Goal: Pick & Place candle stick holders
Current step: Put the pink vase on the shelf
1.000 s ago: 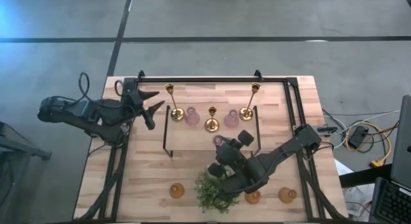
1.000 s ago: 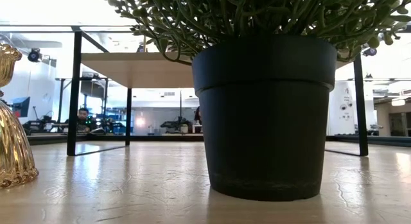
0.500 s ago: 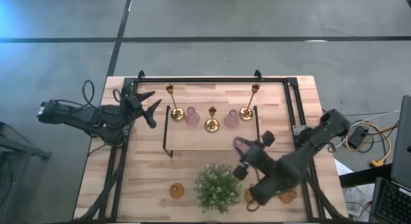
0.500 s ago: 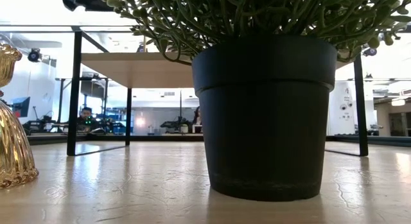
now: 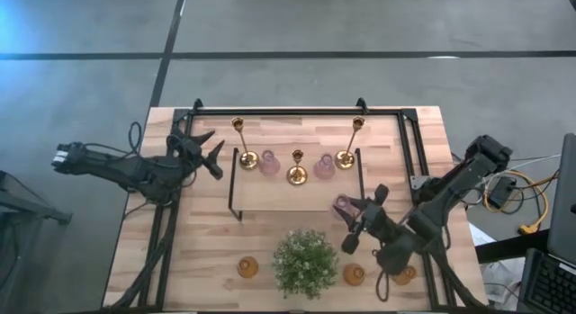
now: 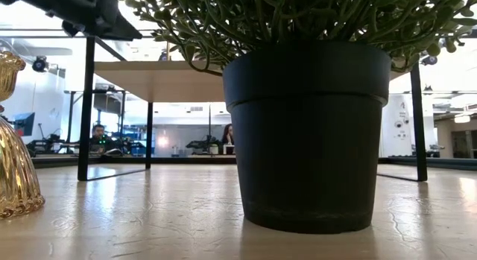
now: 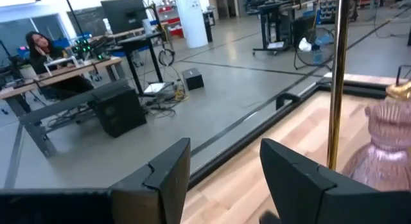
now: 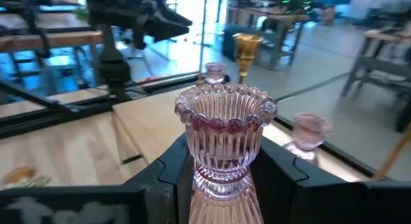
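Note:
My right gripper [image 5: 353,215] is shut on a pink-lilac glass holder [image 5: 343,204] over the near right corner of the black-framed wooden shelf [image 5: 270,195]. Two more pink holders [image 5: 269,164] [image 5: 324,167] and three brass sticks [image 5: 241,143] [image 5: 297,165] [image 5: 351,143] stand on their round bases at the shelf's far side. Amber holders [image 5: 247,267] [image 5: 354,275] [image 5: 403,275] stand on the table near its near edge. My left gripper [image 5: 211,152] is open and empty, left of the shelf. My right gripper pinches the pink holder between its two fingers [image 8: 170,169] at the narrow ribbed waist [image 8: 221,176] below the flared, beaded cup [image 8: 225,108]. The fingers come from the table's near right side. The holder stands upright in the hold; the gripper hides its base.
A bushy green plant [image 5: 306,263] in a black pot [image 6: 307,133] stands near the near edge between the amber holders. A black frame [image 5: 297,110] runs round the table's far and side edges. People sit at desks in the room beyond [image 7: 38,47].
My right gripper has carried the pink holder toward the table's right edge, from above the plant's far side to the shelf's near right corner. The holder has stayed upright in the hold, and the right arm has swung out to the right.

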Controlling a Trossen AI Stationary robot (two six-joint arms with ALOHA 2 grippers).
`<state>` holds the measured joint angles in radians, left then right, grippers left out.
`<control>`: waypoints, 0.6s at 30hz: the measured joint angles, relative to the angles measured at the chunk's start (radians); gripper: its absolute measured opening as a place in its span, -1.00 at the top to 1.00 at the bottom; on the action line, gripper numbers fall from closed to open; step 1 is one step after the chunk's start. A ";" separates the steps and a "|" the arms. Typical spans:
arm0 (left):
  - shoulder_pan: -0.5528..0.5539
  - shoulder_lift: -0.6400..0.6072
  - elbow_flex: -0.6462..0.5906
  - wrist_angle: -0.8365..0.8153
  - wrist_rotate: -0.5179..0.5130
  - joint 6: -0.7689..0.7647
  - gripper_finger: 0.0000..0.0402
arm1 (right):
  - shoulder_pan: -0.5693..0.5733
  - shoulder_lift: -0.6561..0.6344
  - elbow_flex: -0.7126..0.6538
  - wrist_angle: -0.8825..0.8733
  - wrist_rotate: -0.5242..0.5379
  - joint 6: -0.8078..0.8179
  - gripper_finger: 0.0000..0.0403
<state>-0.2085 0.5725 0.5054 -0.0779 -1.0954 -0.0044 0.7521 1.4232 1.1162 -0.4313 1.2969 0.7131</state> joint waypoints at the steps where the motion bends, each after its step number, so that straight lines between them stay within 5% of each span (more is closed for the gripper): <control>1: 0.000 -0.006 -0.008 -0.001 0.000 -0.005 0.04 | -0.003 -0.017 -0.029 0.060 -0.019 -0.041 0.43; 12: 0.000 -0.119 -0.034 -0.033 0.033 0.020 0.04 | -0.036 -0.073 -0.236 0.716 -0.127 -0.561 0.43; 18: 0.000 -0.228 -0.131 0.002 0.066 0.040 0.04 | -0.125 -0.070 -0.287 0.835 -0.254 -0.616 0.43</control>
<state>-0.2085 0.3444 0.3748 -0.0763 -1.0290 0.0353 0.6274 1.3533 0.8289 0.4032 1.0428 0.0967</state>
